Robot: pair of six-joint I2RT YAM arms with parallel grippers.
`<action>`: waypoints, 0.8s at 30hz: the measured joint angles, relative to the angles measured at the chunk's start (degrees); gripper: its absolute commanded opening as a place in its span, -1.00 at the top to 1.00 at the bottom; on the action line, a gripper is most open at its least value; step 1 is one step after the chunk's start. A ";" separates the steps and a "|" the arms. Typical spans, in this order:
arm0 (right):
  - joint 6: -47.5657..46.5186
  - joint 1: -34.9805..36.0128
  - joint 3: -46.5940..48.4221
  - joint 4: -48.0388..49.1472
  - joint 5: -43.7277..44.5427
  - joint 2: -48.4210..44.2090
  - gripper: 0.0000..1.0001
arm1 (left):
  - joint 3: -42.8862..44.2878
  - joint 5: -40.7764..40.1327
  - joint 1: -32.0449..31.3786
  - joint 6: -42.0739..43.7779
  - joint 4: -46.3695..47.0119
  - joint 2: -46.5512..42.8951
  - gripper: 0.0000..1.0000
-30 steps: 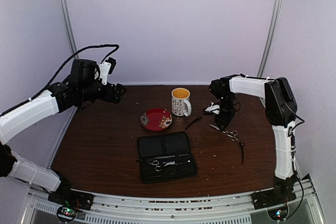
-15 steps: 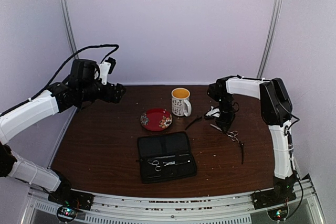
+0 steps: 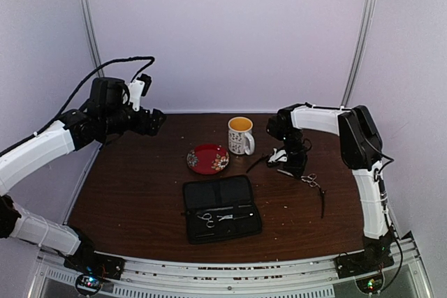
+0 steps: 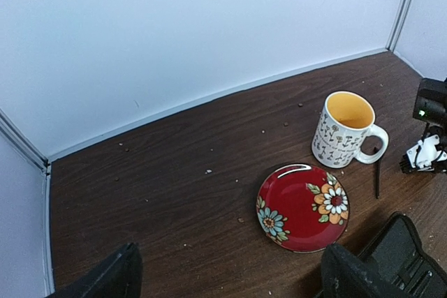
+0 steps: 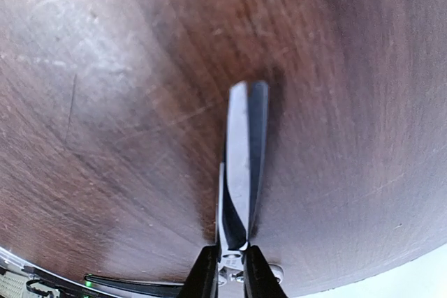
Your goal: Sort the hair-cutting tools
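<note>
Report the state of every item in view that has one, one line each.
zip case, open flat
cased scissors, lying inside the case
loose scissors, blades shut, pinched near the pivot
right end effector, shut on loose scissors
left end effector, open, holding nothing
mug, upright
saucer, right side up, bare

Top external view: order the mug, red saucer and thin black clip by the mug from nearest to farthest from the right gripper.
1. Thin black clip, just left of the right gripper.
2. Mug, behind, leftward.
3. Red saucer, farthest left.
</note>
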 measured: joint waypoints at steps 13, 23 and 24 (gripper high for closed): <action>-2.89 5.49 -17.29 7.96 -6.86 -12.22 0.86 | 0.00 0.04 0.00 0.04 0.00 -0.17 -0.82; -6.38 17.33 -30.69 17.38 -6.36 -20.46 0.65 | 0.00 0.33 0.00 0.04 0.00 0.46 -0.82; -6.58 18.58 -31.63 17.86 -6.19 -21.09 0.58 | 0.00 0.37 0.00 0.04 0.00 0.57 -0.82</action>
